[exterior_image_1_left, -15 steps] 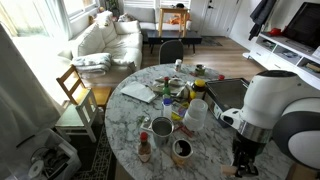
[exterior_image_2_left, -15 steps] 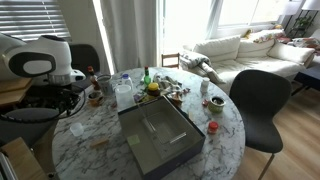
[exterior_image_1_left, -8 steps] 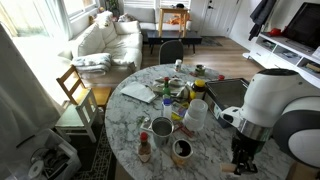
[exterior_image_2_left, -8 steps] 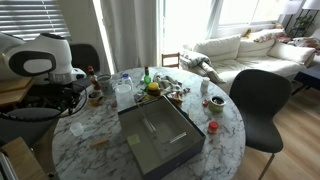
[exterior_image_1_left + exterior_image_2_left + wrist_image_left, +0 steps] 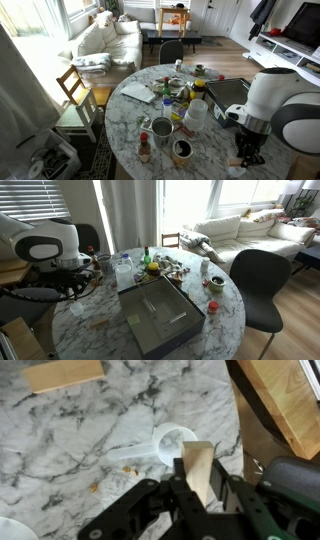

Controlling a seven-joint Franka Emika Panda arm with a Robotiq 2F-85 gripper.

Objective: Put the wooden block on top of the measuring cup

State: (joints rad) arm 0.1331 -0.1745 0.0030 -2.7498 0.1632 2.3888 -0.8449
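Light-tan small wooden block [image 5: 198, 465], likely light and rigid, is pinched across its flat faces by the end effector [image 5: 200, 490], near the low whitish plastic measuring cup [image 5: 172, 442].

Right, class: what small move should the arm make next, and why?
Probably nudge the pincer toward the measuring cup, then lower: it grips the wooden block, and the cup shows mostly beside the block, so they seem not yet aligned.

Arm [image 5: 283, 100] folded, claw [image 5: 203, 490] pointing straight down, clamped on wooden block [image 5: 199, 465].
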